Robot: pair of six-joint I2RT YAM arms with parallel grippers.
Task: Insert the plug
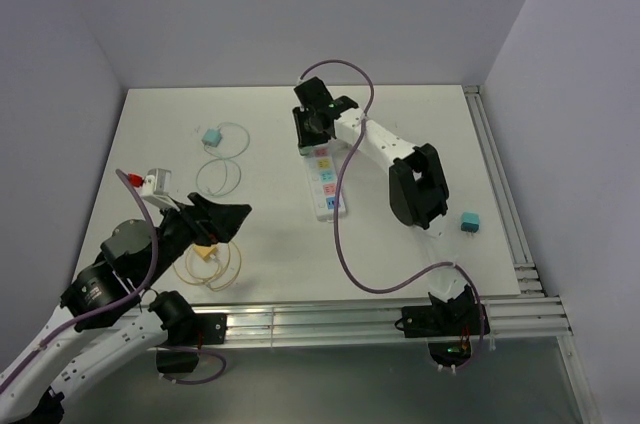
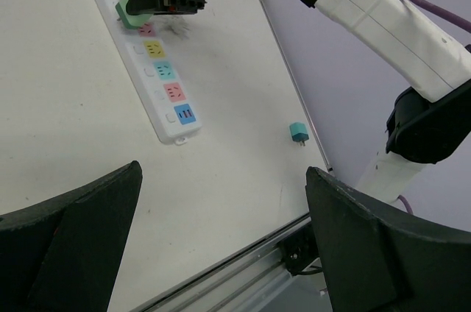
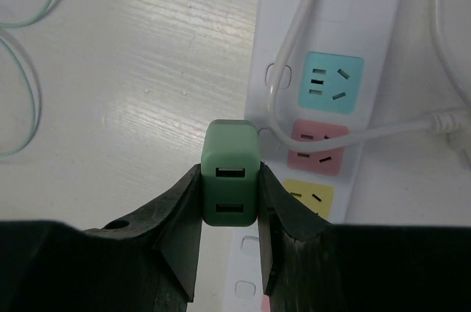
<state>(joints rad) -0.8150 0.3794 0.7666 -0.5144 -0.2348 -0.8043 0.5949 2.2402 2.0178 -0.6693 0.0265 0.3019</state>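
My right gripper (image 1: 312, 130) is shut on a green USB charger plug (image 3: 230, 172), its two USB ports facing the wrist camera. It holds the plug over the left edge of the white power strip (image 3: 324, 32), beside the pink socket (image 3: 318, 146). The strip (image 1: 326, 184) lies mid-table with several coloured sockets; it also shows in the left wrist view (image 2: 158, 84), with the green plug (image 2: 131, 14) at its far end. My left gripper (image 1: 225, 219) is open and empty (image 2: 221, 231), near the front left of the table.
A white cable (image 3: 294, 124) loops over the strip's teal and pink sockets. A teal plug (image 1: 468, 222) lies at the right, near the table's rail. A teal plug with cable (image 1: 212, 136) and a yellow plug with cable (image 1: 205, 254) lie at the left.
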